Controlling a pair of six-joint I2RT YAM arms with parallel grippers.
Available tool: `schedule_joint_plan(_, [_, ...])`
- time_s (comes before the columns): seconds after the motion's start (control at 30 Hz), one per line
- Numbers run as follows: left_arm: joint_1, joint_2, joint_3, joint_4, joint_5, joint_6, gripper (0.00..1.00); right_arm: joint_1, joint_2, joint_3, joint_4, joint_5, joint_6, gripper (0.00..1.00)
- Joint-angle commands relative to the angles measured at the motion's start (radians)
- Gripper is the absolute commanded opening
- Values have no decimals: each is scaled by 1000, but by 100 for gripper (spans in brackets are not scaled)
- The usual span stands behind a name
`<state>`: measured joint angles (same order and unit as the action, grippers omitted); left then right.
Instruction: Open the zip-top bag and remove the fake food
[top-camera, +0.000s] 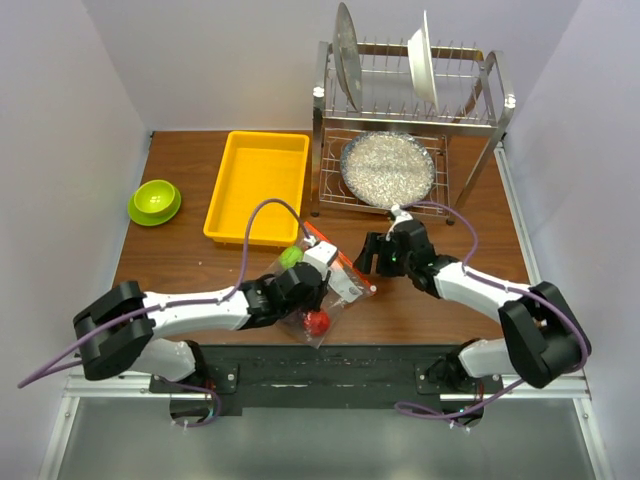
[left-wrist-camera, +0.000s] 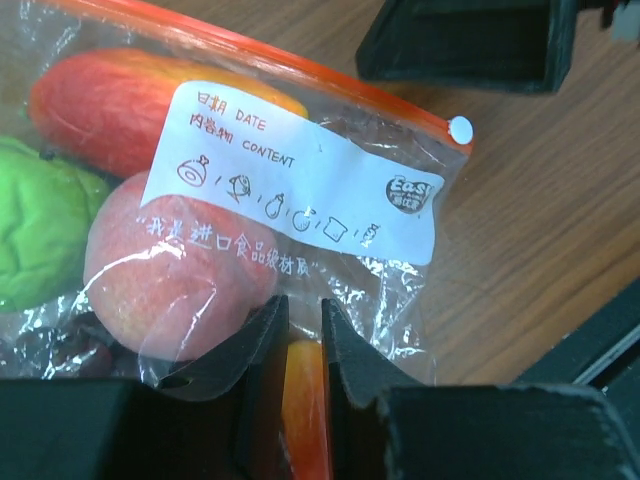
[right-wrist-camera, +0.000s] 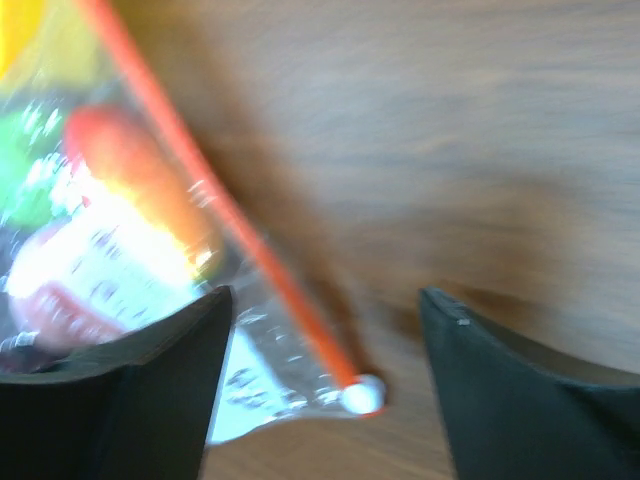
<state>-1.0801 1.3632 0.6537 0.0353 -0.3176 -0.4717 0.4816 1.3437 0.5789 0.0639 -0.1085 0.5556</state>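
The zip-top bag (top-camera: 345, 285) lies at 6 o'clock on the table (top-camera: 200, 260). Inside it are a pink peach (left-wrist-camera: 170, 270), a green fruit (left-wrist-camera: 40, 230) and an orange-red elongated piece (left-wrist-camera: 110, 100). The left gripper (left-wrist-camera: 303, 310) pinches its clear film (jaws nearly together). The right gripper (right-wrist-camera: 325, 300), jaws wide, straddles the white slider (right-wrist-camera: 362, 396) at the bag's 3 o'clock corner.
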Motion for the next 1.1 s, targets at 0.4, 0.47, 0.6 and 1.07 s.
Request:
schedule_joint_plan(0.4, [2, -121, -146, 18, 8, -97, 24, 46, 192, 29, 160, -201, -13, 57])
schedule_joint_plan(0.47, [2, -127, -152, 25, 8, -99, 24, 46, 181, -8, 201, -250, 12, 56])
schedule_joint_plan(0.6, [2, -131, -155, 32, 14, -102, 24, 51, 128, -68, 228, -310, 52, 40])
schedule_joint_plan(1.07, [-1, -196, -140, 89, 127, -35, 26, 52, -290, -174, 25, -324, 127, 0])
